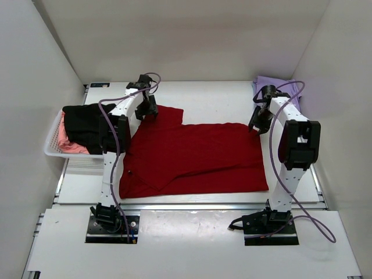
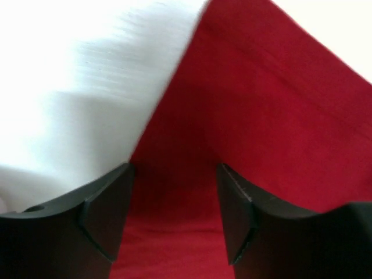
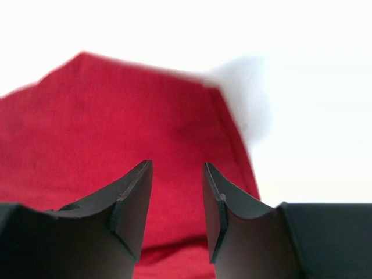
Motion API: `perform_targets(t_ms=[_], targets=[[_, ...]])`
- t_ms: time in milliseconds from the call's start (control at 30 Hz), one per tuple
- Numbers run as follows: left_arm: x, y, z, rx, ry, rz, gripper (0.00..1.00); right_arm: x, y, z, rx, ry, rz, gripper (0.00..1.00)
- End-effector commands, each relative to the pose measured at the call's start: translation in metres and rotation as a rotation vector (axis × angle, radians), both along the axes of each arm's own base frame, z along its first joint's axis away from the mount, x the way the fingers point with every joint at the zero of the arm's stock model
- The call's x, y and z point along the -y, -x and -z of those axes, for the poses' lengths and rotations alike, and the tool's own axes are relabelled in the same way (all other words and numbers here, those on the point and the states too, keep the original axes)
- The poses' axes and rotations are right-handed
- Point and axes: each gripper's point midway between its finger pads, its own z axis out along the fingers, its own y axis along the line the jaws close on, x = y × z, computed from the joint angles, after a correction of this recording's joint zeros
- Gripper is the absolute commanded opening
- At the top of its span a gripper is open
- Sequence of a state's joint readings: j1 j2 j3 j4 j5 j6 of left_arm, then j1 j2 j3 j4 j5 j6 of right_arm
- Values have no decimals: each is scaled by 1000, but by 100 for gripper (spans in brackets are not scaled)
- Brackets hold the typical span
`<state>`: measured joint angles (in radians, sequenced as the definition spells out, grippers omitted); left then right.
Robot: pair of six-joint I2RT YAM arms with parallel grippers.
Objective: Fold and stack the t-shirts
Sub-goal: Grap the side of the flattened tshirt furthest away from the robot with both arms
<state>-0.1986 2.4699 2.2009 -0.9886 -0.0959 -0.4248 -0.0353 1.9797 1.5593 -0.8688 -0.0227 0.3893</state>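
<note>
A deep red t-shirt (image 1: pixel 192 157) lies spread flat on the white table. My left gripper (image 1: pixel 148 111) is at its far left sleeve, and in the left wrist view it (image 2: pixel 174 168) is open with red cloth (image 2: pixel 250 104) under and between the jaws. My right gripper (image 1: pixel 256 128) is at the shirt's far right corner, and in the right wrist view it (image 3: pixel 177 165) is open over the red cloth (image 3: pixel 104 139) near its edge. A pale lavender t-shirt (image 1: pixel 279 87) lies at the back right. Black (image 1: pixel 84 125) and pink (image 1: pixel 70 145) t-shirts lie in the basket.
A white lattice basket (image 1: pixel 55 152) sits at the table's left edge, beside the left arm. White walls close in the table on the left, back and right. Bare white table (image 1: pixel 215 99) shows behind the red shirt.
</note>
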Motion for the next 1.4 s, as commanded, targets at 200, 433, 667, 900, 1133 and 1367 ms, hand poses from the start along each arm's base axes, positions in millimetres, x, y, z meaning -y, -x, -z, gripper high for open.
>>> perform_targets(t_ms=[200, 433, 667, 900, 1133, 1367], targets=[[4, 6, 18, -103, -37, 48, 8, 35, -49, -1, 25, 86, 76, 42], [13, 8, 16, -102, 7, 62, 0, 26, -64, 19, -19, 58, 27, 45], [9, 6, 5, -81, 27, 47, 0, -10, -55, 34, -112, -41, -41, 53], [11, 4, -6, -62, 45, 56, 0, -18, -53, 36, -117, -55, -85, 0], [9, 4, -67, 42, 70, 82, 0, 9, -66, -11, -5, 20, -68, 0], [12, 33, -96, 63, 134, 108, 0, 20, -36, -37, 25, 6, -43, 0]])
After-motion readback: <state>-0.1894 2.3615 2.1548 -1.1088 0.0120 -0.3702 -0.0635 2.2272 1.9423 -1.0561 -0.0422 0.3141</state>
